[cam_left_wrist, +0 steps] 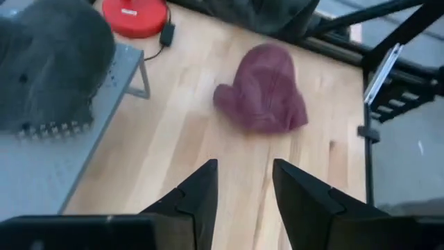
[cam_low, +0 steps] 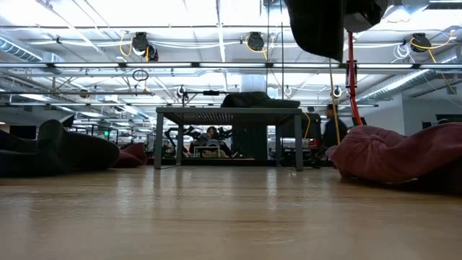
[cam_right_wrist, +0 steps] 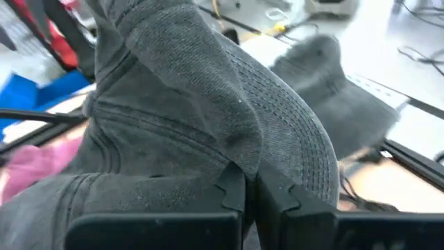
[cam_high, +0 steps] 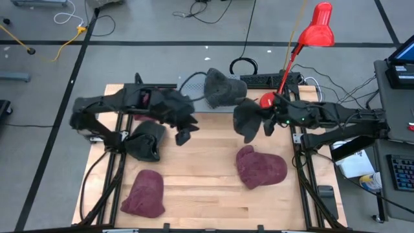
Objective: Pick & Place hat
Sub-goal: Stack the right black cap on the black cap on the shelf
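Note:
My right gripper (cam_high: 262, 122) (cam_right_wrist: 251, 191) is above the table's far right part, shut on a dark grey hat (cam_high: 246, 120) (cam_low: 317, 25) that hangs high over the wood. A second grey hat (cam_high: 222, 87) (cam_right_wrist: 326, 76) (cam_left_wrist: 48, 62) rests on a low grey stand (cam_high: 197, 97) (cam_low: 227, 112) at the far edge. My left gripper (cam_high: 183, 134) (cam_left_wrist: 243, 187) is open in the air left of centre, touching nothing. A black hat (cam_high: 145, 139) lies beneath the left arm. Two maroon hats (cam_high: 143, 193) (cam_high: 261, 167) lie on the near half of the table. My right gripper pinches the dark grey hat between its two fingers at a stitched, brim-like edge (cam_right_wrist: 239, 156). The fingers (cam_right_wrist: 277, 187) come roughly level from the table's right side. The hat is lifted clear of the table, and its crown bulges ahead of the fingers.
A red desk lamp (cam_high: 315, 29) stands with its base (cam_high: 267, 99) (cam_left_wrist: 135, 14) at the far right edge, beside the stand. Cables lie beyond the far edge, and a keyboard lies on a desk beyond the right side. Bare wood (cam_high: 200, 175) shows between the two maroon hats. People and desks show in the room behind.

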Controlling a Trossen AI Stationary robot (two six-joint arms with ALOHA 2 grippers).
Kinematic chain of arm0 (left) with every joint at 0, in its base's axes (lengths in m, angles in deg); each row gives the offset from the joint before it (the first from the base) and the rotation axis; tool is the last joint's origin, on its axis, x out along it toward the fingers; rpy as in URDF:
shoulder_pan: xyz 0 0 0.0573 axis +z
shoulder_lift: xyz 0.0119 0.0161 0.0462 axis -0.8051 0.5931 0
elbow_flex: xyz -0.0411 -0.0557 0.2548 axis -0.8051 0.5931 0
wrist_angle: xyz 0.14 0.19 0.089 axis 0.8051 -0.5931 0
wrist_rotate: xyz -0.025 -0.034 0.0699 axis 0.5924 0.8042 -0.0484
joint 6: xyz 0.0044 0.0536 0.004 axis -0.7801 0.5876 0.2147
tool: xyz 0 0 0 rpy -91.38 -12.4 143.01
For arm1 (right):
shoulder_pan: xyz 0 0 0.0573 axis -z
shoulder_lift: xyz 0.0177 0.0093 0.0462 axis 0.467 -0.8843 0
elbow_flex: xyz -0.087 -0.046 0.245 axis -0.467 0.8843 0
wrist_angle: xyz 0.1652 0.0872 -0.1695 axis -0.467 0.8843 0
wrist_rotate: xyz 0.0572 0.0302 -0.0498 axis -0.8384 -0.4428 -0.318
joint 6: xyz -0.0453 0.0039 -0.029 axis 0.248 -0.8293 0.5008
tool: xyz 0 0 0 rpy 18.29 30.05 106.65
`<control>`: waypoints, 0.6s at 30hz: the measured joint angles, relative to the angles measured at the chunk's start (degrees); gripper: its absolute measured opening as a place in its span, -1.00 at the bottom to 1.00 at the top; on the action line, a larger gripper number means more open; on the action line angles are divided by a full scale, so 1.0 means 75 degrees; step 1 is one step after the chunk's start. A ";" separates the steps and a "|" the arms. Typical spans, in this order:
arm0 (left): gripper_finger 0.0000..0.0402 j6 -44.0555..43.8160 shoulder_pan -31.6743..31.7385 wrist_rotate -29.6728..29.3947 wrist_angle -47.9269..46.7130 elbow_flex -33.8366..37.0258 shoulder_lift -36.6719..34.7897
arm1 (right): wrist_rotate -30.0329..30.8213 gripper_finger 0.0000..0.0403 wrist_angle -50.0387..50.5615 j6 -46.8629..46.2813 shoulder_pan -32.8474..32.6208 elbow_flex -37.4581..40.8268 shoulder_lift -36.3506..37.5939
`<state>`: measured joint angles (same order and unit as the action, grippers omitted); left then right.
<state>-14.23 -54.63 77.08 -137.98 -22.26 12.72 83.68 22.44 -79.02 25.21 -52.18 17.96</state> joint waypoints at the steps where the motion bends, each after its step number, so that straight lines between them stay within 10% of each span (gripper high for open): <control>1: -0.31 -0.0041 -0.0041 -0.0009 0.0458 0.0386 -0.0289 | 0.0000 -1.00 -0.0148 0.0006 -0.0027 0.0000 0.0000; 11: -0.06 -0.0413 -0.0408 -0.0057 0.4087 0.4268 -0.3108 | 0.0029 -1.00 -0.1784 0.0639 -0.0291 -0.0003 -0.0406; 18: 0.12 -0.0441 -0.0604 -0.0400 0.5445 0.5290 -0.3997 | 0.0038 -1.00 -0.2789 0.0812 -0.0330 -0.0003 -0.1034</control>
<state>-17.54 -59.16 74.08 -97.13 17.42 -17.26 83.96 1.52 -72.93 22.74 -52.20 10.21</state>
